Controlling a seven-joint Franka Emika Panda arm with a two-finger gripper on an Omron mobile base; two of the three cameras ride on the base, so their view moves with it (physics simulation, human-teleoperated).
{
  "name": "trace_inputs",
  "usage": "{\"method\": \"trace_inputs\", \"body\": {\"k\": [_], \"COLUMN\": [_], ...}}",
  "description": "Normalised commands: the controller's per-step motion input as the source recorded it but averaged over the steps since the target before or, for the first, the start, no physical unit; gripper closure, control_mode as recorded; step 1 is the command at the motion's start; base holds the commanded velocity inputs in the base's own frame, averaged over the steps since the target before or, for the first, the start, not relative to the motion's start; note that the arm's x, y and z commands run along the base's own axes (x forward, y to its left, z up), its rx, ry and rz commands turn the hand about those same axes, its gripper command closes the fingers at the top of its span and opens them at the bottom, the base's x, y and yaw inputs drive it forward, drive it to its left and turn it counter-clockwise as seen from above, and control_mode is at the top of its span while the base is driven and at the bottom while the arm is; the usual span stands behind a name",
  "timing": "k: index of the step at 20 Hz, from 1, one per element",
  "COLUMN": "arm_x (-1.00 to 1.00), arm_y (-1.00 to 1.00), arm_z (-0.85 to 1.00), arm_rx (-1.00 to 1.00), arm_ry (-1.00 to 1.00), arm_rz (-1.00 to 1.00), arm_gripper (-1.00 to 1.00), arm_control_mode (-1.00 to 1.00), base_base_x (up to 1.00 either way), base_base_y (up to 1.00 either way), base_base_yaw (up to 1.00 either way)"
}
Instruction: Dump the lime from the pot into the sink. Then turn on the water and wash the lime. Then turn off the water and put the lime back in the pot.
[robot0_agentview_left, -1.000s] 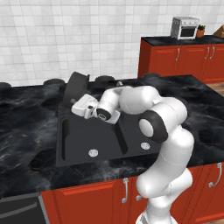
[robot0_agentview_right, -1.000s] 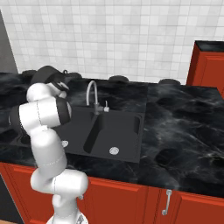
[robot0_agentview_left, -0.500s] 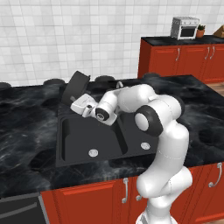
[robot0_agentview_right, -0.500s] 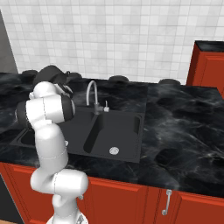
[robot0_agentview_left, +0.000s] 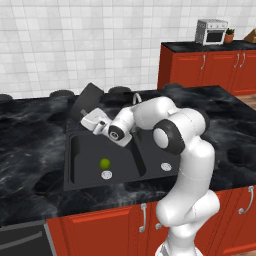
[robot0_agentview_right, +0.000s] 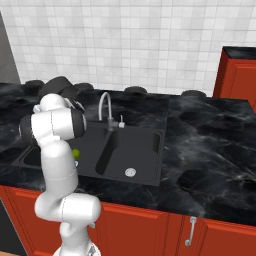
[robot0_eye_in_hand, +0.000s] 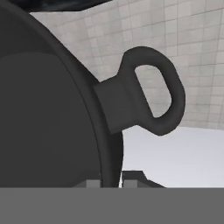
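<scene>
The dark grey pot (robot0_agentview_left: 89, 99) hangs tipped steeply on its side over the back left corner of the black sink (robot0_agentview_left: 86, 153). My gripper (robot0_agentview_left: 86, 116) is shut on its rim. In the hand view the pot wall (robot0_eye_in_hand: 43, 109) covers the left half, its loop handle (robot0_eye_in_hand: 151, 96) sticks out to the right, and my gripper (robot0_eye_in_hand: 111, 183) pinches the rim at the bottom. The lime (robot0_agentview_left: 104, 163) lies loose on the floor of the left basin, just above the silver drain (robot0_agentview_left: 106, 174). From the right side the lime (robot0_agentview_right: 76, 153) peeks out beside my arm.
The gooseneck faucet (robot0_agentview_right: 104, 102) stands behind the divider between the basins. The right basin has its own drain (robot0_agentview_right: 130, 172). Black marble counter (robot0_agentview_left: 35, 150) surrounds the sink. A toaster oven (robot0_agentview_left: 211, 31) sits on the far red cabinets.
The pot has tipped further over the sink. The lime, unseen before, now lies in the left basin by the drain.
</scene>
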Motion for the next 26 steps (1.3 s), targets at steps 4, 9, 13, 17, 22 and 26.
{"method": "trace_inputs", "body": {"k": [4,9,13,17,22,26], "arm_x": [-0.36,-0.46,-0.40,-0.41,-0.29,-0.30], "arm_y": [0.19,0.46,0.47,0.41,0.36,0.39], "arm_z": [0.76,0.93,0.71,0.31,0.06,-0.01], "arm_rx": [0.02,-0.08,-0.24,-0.31,-0.40,-0.48], "arm_ry": [-0.06,-0.07,-0.07,0.00,0.00,0.00], "arm_rz": [0.00,0.00,0.00,0.00,0.01,0.02], "arm_gripper": [1.00,1.00,1.00,1.00,1.00,1.00], "arm_control_mode": [-1.00,-1.00,-1.00,-1.00,-1.00,-1.00], "base_base_x": [0.00,0.00,0.00,0.00,0.00,0.00], "base_base_y": [0.00,0.00,0.00,0.00,0.00,0.00], "base_base_yaw": [0.00,0.00,0.00,0.00,0.00,0.00]}}
